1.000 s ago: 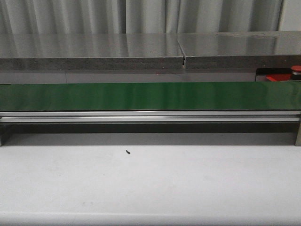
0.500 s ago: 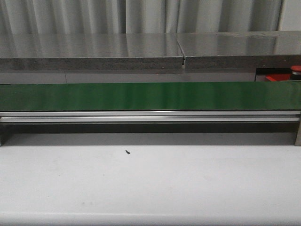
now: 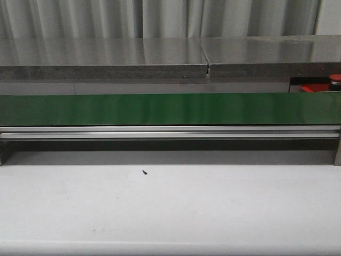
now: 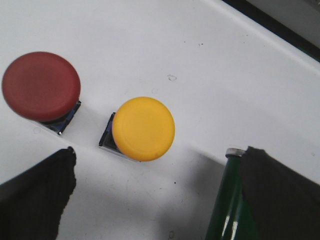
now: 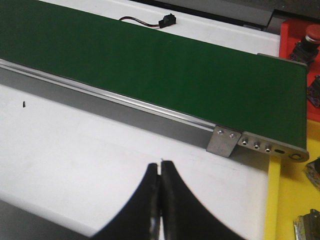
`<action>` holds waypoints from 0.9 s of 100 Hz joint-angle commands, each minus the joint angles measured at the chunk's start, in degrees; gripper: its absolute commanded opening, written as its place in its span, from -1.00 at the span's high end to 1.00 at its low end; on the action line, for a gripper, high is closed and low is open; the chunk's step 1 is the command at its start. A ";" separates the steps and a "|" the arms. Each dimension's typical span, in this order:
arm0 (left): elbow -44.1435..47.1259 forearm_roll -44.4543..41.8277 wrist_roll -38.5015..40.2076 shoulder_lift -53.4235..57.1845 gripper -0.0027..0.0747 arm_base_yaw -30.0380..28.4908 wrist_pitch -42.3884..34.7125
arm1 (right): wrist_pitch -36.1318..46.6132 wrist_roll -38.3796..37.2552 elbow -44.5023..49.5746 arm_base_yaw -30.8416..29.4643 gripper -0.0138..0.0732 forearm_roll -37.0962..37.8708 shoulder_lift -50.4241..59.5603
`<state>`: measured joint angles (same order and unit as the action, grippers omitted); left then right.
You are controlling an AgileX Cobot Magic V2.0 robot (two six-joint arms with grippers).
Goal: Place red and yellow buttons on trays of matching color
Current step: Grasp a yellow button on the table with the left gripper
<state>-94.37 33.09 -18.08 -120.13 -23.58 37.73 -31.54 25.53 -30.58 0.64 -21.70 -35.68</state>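
In the left wrist view a red button (image 4: 41, 86) and a yellow button (image 4: 143, 128) stand side by side on the white table. My left gripper (image 4: 159, 155) is open just short of the yellow one, its black fingers (image 4: 35, 195) spread wide and holding nothing. My right gripper (image 5: 160, 164) is shut and empty above the white table, in front of the belt. Past the belt's end, the right wrist view shows a red tray (image 5: 295, 30) carrying a red button (image 5: 313, 32), and a yellow tray (image 5: 287, 200) nearer. The front view catches only the red tray (image 3: 314, 88).
A long green belt (image 3: 170, 108) on a metal rail crosses the table; its end bracket (image 5: 225, 141) juts forward. A green rounded edge (image 4: 225, 205) lies by my left gripper's right finger. A small black screw (image 3: 144, 172) lies on the table. Metal-based pieces (image 5: 307, 227) sit on the yellow tray.
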 commanded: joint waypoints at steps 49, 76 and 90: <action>-9.49 0.71 4.75 -4.82 -0.67 2.04 -2.68 | 3.30 0.00 -1.55 0.12 0.90 -0.59 0.23; -9.69 -1.66 6.20 -4.97 -0.39 2.04 -3.69 | 3.30 0.00 -1.55 0.12 0.90 -0.59 0.23; -9.69 -1.66 6.20 -4.97 -0.06 2.04 -4.56 | 3.30 0.00 -1.55 0.12 0.90 -0.59 0.23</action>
<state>-102.30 30.43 -12.65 -128.69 -21.89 35.98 -31.54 25.53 -30.58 0.64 -21.70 -35.68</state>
